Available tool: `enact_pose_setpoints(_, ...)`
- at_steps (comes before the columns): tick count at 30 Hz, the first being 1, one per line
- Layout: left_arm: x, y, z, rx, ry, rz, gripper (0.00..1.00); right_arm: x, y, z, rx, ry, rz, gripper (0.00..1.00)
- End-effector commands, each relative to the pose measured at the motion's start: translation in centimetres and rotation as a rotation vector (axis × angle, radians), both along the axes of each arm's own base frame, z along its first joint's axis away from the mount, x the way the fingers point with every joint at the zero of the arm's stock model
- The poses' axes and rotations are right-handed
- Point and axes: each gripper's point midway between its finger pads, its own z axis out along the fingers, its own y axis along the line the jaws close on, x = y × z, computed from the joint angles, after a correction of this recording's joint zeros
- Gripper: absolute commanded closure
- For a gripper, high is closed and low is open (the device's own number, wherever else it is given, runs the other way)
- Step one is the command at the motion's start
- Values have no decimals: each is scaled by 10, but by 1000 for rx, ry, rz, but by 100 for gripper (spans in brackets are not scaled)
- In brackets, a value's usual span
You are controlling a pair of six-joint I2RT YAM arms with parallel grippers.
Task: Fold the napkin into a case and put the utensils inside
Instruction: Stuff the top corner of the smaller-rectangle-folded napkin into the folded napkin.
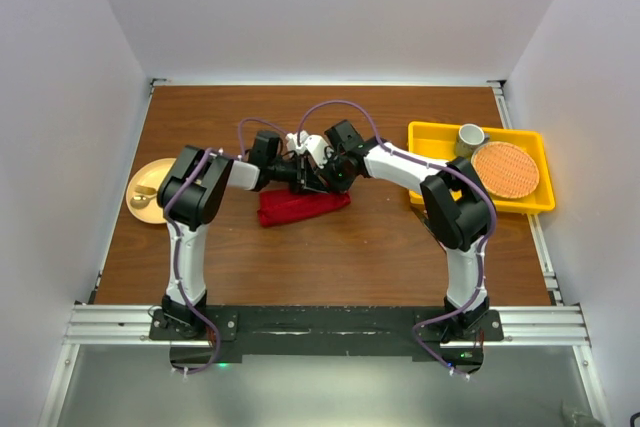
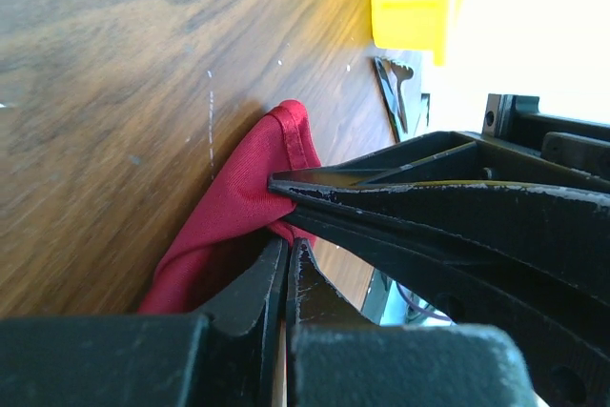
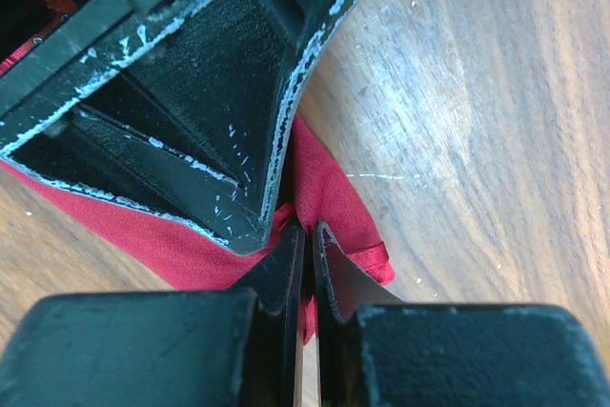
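Left gripper (image 2: 286, 247) and right gripper (image 3: 310, 231) meet tip to tip, each clenched on a fold of the napkin (image 1: 300, 207). It lies bunched mid-table, with the yellow tray (image 1: 430, 137) at its three o'clock.

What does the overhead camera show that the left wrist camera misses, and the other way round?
Only overhead: the left arm and right arm whole, a round orange mat and a cup in the yellow tray, and a tan plate at the table's left edge. Only the left wrist: close up, the napkin's stitched hem, this arm's jaws pinched shut on the cloth, and the other arm's fingers meeting it. Both: red napkin, wooden table, yellow tray.
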Motion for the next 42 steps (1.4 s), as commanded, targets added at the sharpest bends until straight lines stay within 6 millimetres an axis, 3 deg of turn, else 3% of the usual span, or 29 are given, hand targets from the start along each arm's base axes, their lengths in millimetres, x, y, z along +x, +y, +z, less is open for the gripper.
enact_pose_setpoints(1,23,1,11,-15,-39,45,100,2,-1,12,13,-41,9,100)
enact_pose_setpoints(5,36,17,-9,35,-32,91,100,1,-5,2,-8,-45,21,100)
enact_pose_setpoints(8,36,23,-9,45,-41,68,100,3,-8,-6,-27,-46,19,100)
enact_pose_setpoints(9,34,23,-7,40,-47,51,98,2,-8,-9,-32,-43,21,100)
enact_pose_setpoints(12,27,27,3,36,-73,14,76,2,-10,-17,-49,-37,21,100)
enact_pose_setpoints(15,19,32,9,42,-77,-1,64,1,-13,-21,-56,-34,21,100)
enact_pose_setpoints(18,15,37,10,63,-83,-5,58,1,-13,-22,-55,-36,24,100)
enact_pose_setpoints(25,3,46,-1,114,-68,-32,58,-1,-13,-23,-54,-35,25,100)
enact_pose_setpoints(31,-2,29,3,105,-90,-78,59,-1,-10,-22,-41,-32,33,100)
enact_pose_setpoints(42,9,21,-1,136,-62,-66,73,0,-7,-20,-33,-30,49,100)
